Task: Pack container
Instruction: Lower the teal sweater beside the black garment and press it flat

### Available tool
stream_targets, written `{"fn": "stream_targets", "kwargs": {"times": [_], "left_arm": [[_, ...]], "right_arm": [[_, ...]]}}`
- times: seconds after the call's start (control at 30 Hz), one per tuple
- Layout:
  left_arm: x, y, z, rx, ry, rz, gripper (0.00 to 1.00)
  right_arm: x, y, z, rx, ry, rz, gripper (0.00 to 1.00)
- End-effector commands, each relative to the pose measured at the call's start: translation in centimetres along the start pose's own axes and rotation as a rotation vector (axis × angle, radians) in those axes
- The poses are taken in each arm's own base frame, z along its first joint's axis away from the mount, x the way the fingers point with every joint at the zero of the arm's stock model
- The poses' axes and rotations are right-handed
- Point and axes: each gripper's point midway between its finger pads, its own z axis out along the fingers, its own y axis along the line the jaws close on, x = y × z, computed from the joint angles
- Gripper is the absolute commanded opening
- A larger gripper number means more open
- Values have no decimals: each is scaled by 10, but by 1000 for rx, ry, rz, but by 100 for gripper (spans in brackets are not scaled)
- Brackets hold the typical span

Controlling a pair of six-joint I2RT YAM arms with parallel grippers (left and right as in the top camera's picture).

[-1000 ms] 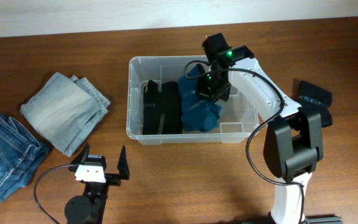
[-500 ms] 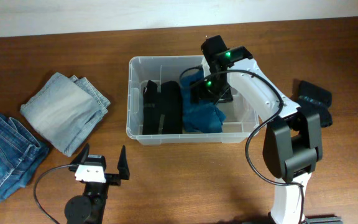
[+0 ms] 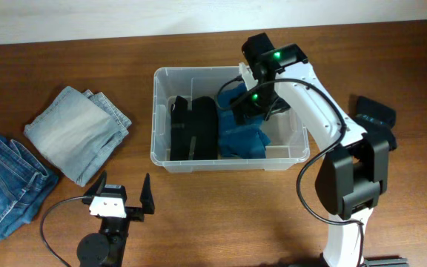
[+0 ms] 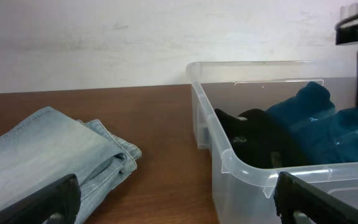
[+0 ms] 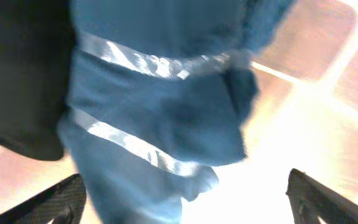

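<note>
The container (image 3: 156, 119) is a clear plastic bin in the middle of the table. Inside it, a folded black garment (image 3: 193, 127) lies on the left with a blue garment (image 3: 242, 135) beside it. My right gripper (image 3: 256, 99) hovers over the blue garment (image 5: 154, 93), open and holding nothing; its fingertips (image 5: 328, 199) frame the cloth from above. My left gripper (image 3: 124, 199) sits open near the front edge, apart from the bin. Between its fingers (image 4: 36, 202) the left wrist view shows the bin's near corner (image 4: 241, 165).
Folded light-blue jeans (image 3: 76, 132) lie left of the bin, with darker jeans (image 3: 2, 185) at the far left edge. A black object (image 3: 373, 119) sits at the right beside the right arm's base. The bin's right end (image 3: 288, 133) shows bare floor.
My right gripper has gone from shut to open, letting go of the blue garment, which now lies in the bin. The gripper has risen slightly and shifted a little to the right. The left arm has not moved.
</note>
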Motion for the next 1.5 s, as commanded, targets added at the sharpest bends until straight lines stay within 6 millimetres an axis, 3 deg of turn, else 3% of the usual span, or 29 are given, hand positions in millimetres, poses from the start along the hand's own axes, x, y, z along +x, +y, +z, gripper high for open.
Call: {"fn": "stream_targets", "kwargs": {"times": [0.0, 0.07, 0.13, 0.17, 0.2, 0.27, 0.43, 0.77, 1.03, 1.2, 1.47], "left_arm": [[2, 3, 0, -12, -1, 15, 99], [2, 3, 0, -12, -1, 15, 99], [2, 3, 0, -12, -1, 15, 99], [2, 3, 0, -12, -1, 15, 100], [2, 3, 0, -12, -1, 15, 99], [2, 3, 0, -12, -1, 15, 100], [2, 3, 0, -12, -1, 15, 100], [2, 3, 0, -12, -1, 15, 100], [2, 3, 0, -12, -1, 15, 100], [2, 3, 0, -12, -1, 15, 100], [2, 3, 0, -12, -1, 15, 99]], "right_arm": [[-3, -16, -15, 105, -34, -18, 87], [-3, -18, -16, 116, -33, -17, 70], [-2, -19, -16, 118, -32, -9, 45], [-2, -20, -16, 120, -30, 2, 29], [-1, -21, -16, 122, -28, 20, 20], [1, -22, -16, 121, -23, 45, 13], [6, -21, -7, 118, 0, 45, 13], [17, -21, 31, 109, 29, 45, 13], [25, 2, 40, -27, 61, 41, 13], [25, 31, 36, -204, 50, -80, 13], [29, 12, 39, -100, 70, -75, 14]]}}
